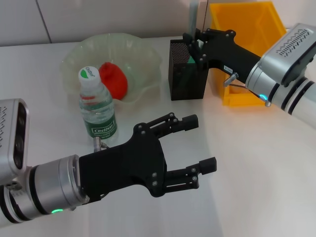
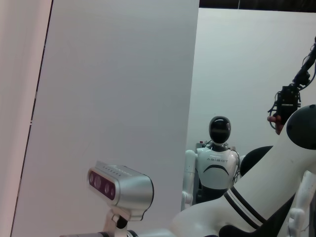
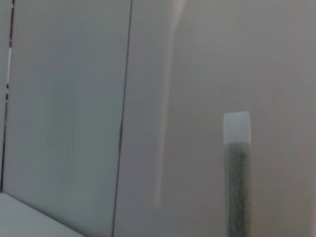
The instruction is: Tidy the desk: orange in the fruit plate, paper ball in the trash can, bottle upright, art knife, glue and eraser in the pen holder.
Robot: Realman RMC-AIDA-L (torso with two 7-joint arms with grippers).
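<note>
Upper right, our right gripper (image 1: 196, 43) clamps a stick (image 1: 192, 17) over the holder (image 1: 186, 79). Lower left, our left gripper (image 1: 200, 143) hangs with fingers apart.

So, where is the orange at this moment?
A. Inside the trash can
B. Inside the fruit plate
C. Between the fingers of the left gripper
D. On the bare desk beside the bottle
B: in the head view the orange lies inside the pale green fruit plate, behind the upright bottle, while the left gripper is open and holds nothing.
</note>
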